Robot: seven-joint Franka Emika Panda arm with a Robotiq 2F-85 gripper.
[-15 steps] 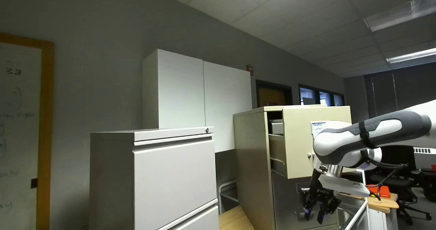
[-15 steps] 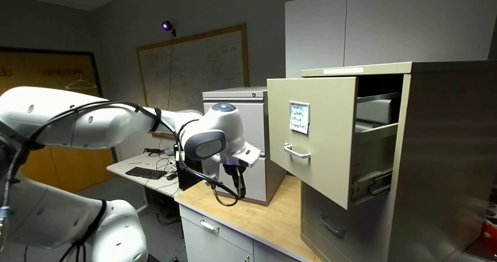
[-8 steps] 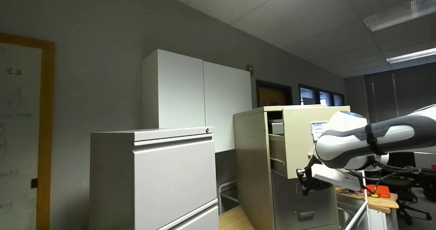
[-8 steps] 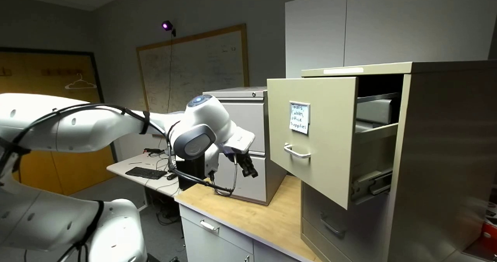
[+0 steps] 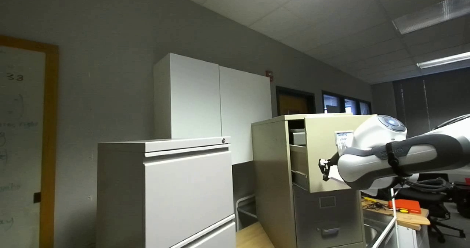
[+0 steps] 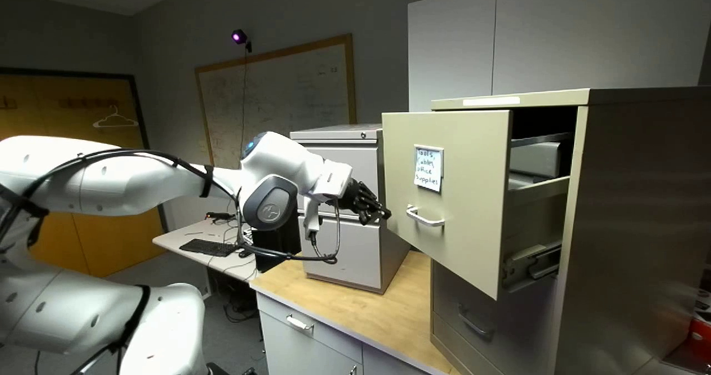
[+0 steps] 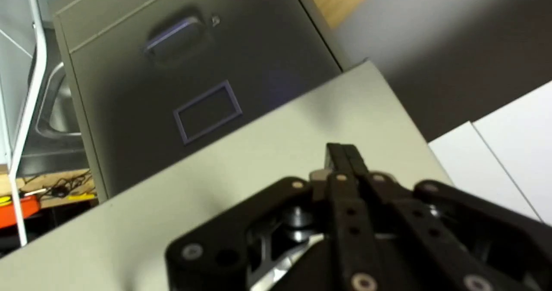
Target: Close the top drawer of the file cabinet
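The top drawer [image 5: 318, 145] of the beige file cabinet [image 5: 270, 174] stands pulled out. Its flat front [image 6: 466, 164], with a paper label and a silver handle [image 6: 425, 217], faces the arm, and a grey box shows inside. In the wrist view the front [image 7: 276, 140] lies ahead of the fingers. My gripper [image 7: 346, 158] is shut with nothing between the fingertips. In both exterior views the gripper [image 5: 324, 169] [image 6: 382, 214] points at the drawer front, near handle height. I cannot tell whether the tips touch it. In an exterior view the arm covers the handle.
A pale grey cabinet [image 6: 344, 253] stands on the wooden counter [image 6: 411, 286] beside the file cabinet. A white cupboard [image 5: 194, 101] hangs behind. A closed lower drawer [image 7: 258, 36] sits below the open one. A red case [image 5: 405, 205] lies on a wooden surface. A cable loops under the wrist.
My gripper has swung up from pointing down to pointing at the drawer front and has risen. Its fingers, apart a second ago, are together now. The drawer has not moved.
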